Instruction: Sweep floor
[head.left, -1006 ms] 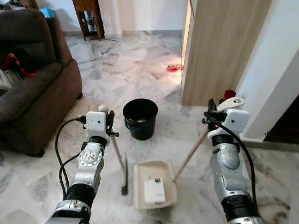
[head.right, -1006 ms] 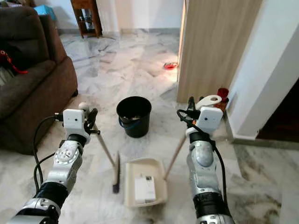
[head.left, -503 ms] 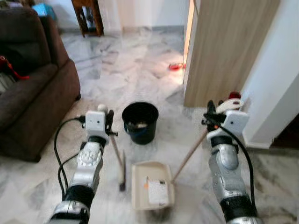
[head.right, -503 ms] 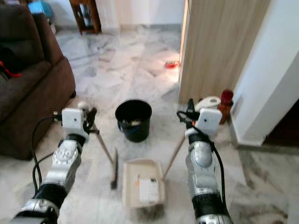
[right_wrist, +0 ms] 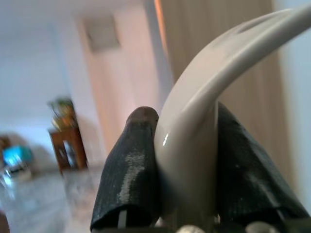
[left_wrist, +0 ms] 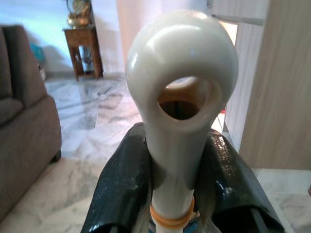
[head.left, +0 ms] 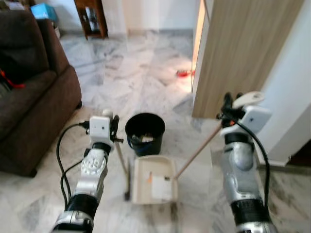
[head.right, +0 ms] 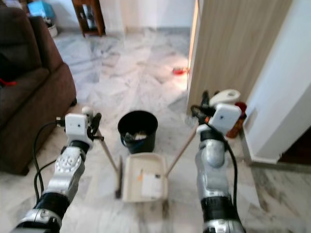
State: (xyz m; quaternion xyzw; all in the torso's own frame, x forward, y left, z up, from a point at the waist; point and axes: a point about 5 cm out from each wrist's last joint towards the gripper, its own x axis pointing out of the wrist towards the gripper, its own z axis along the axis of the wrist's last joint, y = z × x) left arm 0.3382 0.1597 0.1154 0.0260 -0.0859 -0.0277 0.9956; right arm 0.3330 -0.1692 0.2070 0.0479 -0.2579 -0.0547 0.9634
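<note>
**Broom & dustpan both gripped, pan lifted off the marble**

Broom (head.left: 121, 162) is standing nearly upright w/ its dark head resting on the marble floor (head.left: 146, 82), just beside the left edge of the cream dustpan (head.left: 154, 179). Left gripper (left_wrist: 170, 194) is clamping the broom's white looped handle top, one black finger pressing each side. Right gripper (right_wrist: 187, 179) is squeezing the dustpan's curved white handle end the same way; its long stick (head.left: 197, 153) is slanting down to the pan's right rim. Pan is held up off the floor btwn the two arms, holding a white paper piece. Black bucket (head.left: 145, 133) is sitting just behind the pan. Brown sofa (head.left: 34, 97) is at the robot's left, wooden door panel (head.left: 243, 53) at right.
</note>
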